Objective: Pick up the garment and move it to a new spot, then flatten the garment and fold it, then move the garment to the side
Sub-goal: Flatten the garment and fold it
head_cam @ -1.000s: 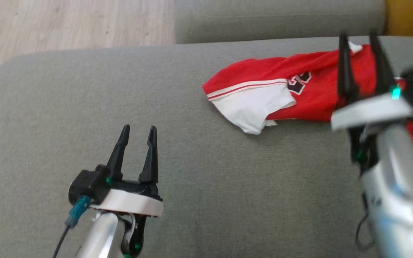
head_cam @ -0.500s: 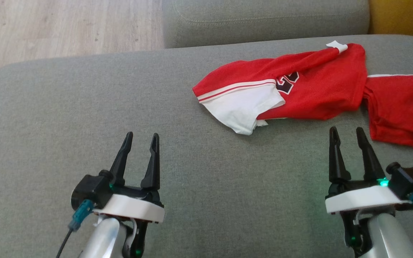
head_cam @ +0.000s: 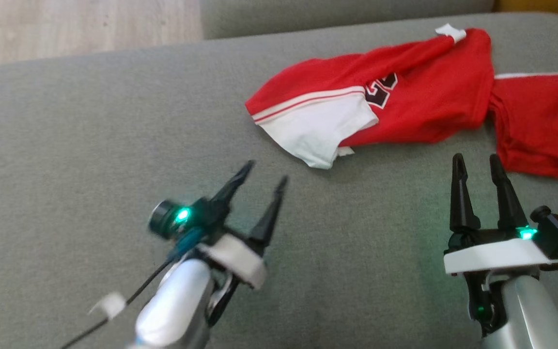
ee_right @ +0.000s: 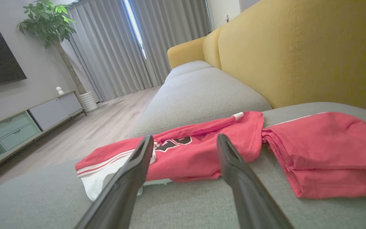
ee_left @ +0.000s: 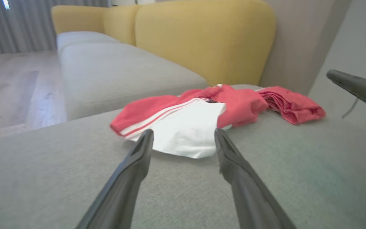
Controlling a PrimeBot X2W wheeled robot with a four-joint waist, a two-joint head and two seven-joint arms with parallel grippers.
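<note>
**Item 1: garment** (head_cam: 405,106). Soft knit jersey, red, lying crumpled on the sofa seat cushion (head_cam: 90,145) in the upper right of the head view.
- A white panel (head_cam: 317,133), edged with red and white stripes, forms its lower-left end.
- A dark number print outlined in white (head_cam: 380,89) shows partly among the folds.
- A small white tab (head_cam: 450,32) sticks up at the top edge.
- A second red bunched mass (head_cam: 540,131) touches it on the right. Whether it is the same piece cannot be told.

**Item 2: left gripper** (head_cam: 267,172). Lower centre-left of the head view, tilted toward the upper right.
- Its long dark tapered fingers (ee_left: 127,184) are spread wide and hold nothing.
- In the left wrist view they frame the white panel, apart from it.

**Item 3: right gripper** (head_cam: 476,157). Lower right of the head view, pointing up the frame just below the garment.
- Its fingers are spread wide, hold nothing and do not touch the cloth.

**Item 4: seating.**
- Both the seat cushion and the second cushion (head_cam: 332,14) at the top of the frame are grey woven fabric with rounded edges.
- The backrest (ee_right: 297,47) is yellow and smooth.

**Item 5: containers.**
- A white ribbed pot (ee_right: 88,101) holds a leafy plant (ee_right: 48,19).
- A low cabinet (ee_right: 17,127) has pale drawers. Their contents cannot be told.

**Item 6: floor** (head_cam: 66,24). Pale wood planks.
</note>
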